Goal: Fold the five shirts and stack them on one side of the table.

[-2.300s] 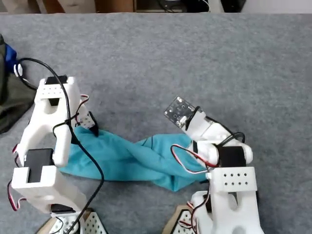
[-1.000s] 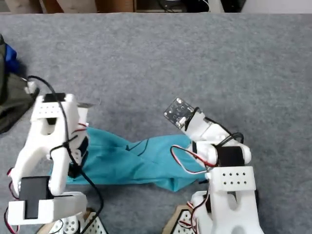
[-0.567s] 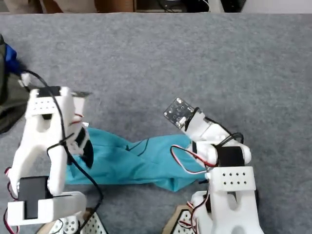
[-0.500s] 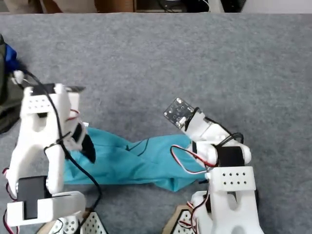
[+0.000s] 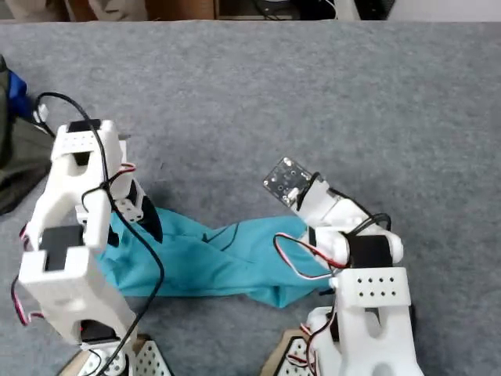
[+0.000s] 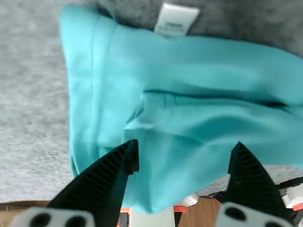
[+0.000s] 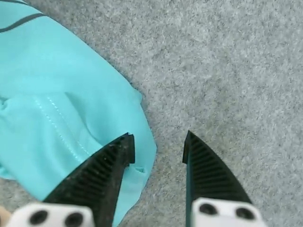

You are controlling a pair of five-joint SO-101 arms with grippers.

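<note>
A teal shirt [image 5: 219, 258] lies twisted and bunched across the near part of the grey table [image 5: 313, 94]. My left gripper [image 6: 183, 156] hangs open just above its left end [image 6: 199, 94], near a white neck label [image 6: 176, 20]; from above it sits at the shirt's left end [image 5: 145, 225]. My right gripper [image 7: 156, 142] is open low over the shirt's right edge [image 7: 57, 104], one finger [image 7: 118, 156] above the cloth and the other finger [image 7: 199, 161] above bare table. Neither holds anything.
A dark pile of clothes [image 5: 14, 160] with a bit of blue lies at the table's left edge. The far half of the table is bare grey felt. The right arm's body [image 5: 368, 290] stands at the near edge, right of the shirt.
The left arm swung left and toward the near edge, then came back over the shirt's left end. That end now lies flatter and nearer the front. The right arm has not moved.
</note>
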